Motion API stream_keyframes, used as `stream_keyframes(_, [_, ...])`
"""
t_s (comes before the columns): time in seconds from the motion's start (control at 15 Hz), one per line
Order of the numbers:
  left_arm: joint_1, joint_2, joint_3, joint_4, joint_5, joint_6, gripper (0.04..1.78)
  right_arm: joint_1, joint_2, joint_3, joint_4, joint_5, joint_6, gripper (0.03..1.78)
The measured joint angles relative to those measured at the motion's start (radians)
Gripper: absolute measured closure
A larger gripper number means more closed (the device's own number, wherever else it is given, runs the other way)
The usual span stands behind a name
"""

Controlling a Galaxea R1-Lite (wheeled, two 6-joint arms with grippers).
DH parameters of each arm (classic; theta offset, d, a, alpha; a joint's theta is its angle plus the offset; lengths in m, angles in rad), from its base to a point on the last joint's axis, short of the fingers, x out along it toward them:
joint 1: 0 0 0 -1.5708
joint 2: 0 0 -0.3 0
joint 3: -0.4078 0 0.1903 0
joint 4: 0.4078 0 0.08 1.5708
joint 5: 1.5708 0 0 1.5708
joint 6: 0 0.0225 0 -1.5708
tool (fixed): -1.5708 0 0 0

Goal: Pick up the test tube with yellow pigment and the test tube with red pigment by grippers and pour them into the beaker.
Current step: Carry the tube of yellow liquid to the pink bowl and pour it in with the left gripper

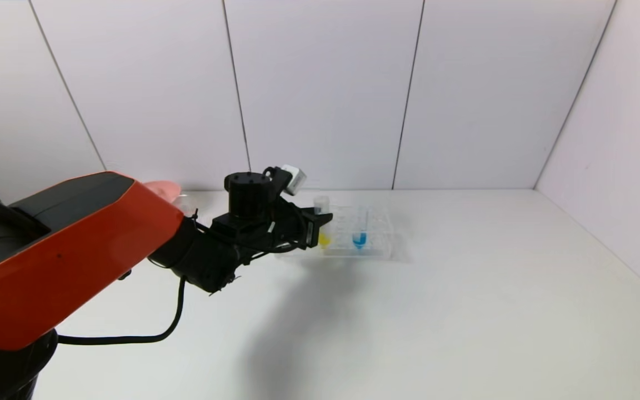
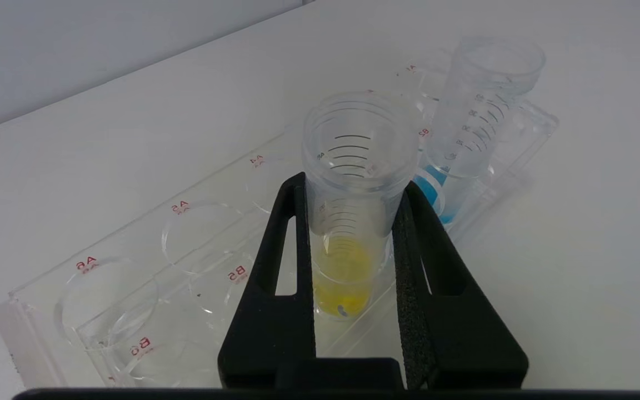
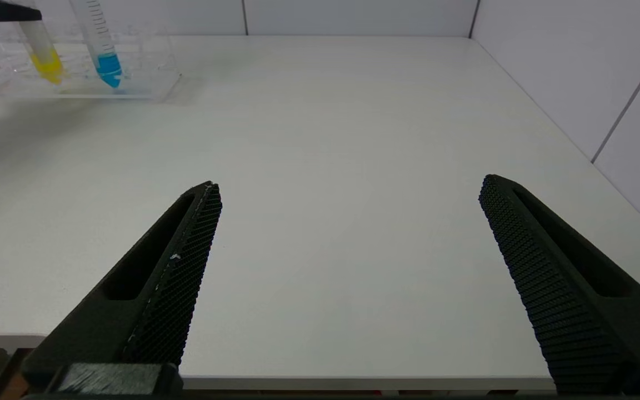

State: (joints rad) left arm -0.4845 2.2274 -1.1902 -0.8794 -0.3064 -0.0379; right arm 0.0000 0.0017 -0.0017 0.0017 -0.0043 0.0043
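The test tube with yellow pigment (image 2: 348,261) stands upright in a clear rack (image 2: 109,316). It also shows in the head view (image 1: 324,239) and the right wrist view (image 3: 46,61). My left gripper (image 1: 324,219) reaches to the rack's middle, and its fingers (image 2: 289,239) press the tube's upper wall from both sides (image 2: 353,182). The tube's bottom is still in its hole. My right gripper (image 3: 350,183) is open and empty over the table's front edge, out of the head view. The red tube is not in view. A clear rim (image 1: 185,203) behind my left arm may be the beaker.
A tube with blue liquid (image 1: 359,236) stands in the rack right of the yellow one (image 2: 475,122). A pink bowl (image 1: 161,190) peeks from behind my left arm. The white table (image 1: 464,289) is walled at the back and right.
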Motion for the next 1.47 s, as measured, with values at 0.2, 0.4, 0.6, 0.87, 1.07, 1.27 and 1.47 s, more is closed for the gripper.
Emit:
stream_keyframes(0.2, [0.0, -0.022, 0.012, -0.005, 0.0, 0.0, 1.39, 0.0, 0.0, 0.0, 0.0, 0.0, 0.0, 0.11])
stream_keyframes(0.4, [0.0, -0.045, 0.026, -0.018, -0.001, -0.001, 1.39, 0.0, 0.0, 0.0, 0.0, 0.0, 0.0, 0.11])
stream_keyframes(0.6, [0.0, -0.065, 0.04, -0.053, -0.015, -0.002, 1.39, 0.0, 0.0, 0.0, 0.0, 0.0, 0.0, 0.11])
stream_keyframes(0.87, [0.0, -0.094, 0.057, -0.069, -0.018, -0.002, 1.39, 0.0, 0.0, 0.0, 0.0, 0.0, 0.0, 0.11])
stream_keyframes(1.07, [0.0, -0.115, 0.072, -0.092, -0.018, -0.001, 1.39, 0.0, 0.0, 0.0, 0.0, 0.0, 0.0, 0.11])
stream_keyframes(1.27, [0.001, -0.134, 0.085, -0.114, -0.018, -0.001, 1.39, 0.0, 0.0, 0.0, 0.0, 0.0, 0.0, 0.11])
stream_keyframes(1.47, [0.002, -0.153, 0.094, -0.116, -0.018, 0.0, 1.39, 0.0, 0.0, 0.0, 0.0, 0.0, 0.0, 0.11])
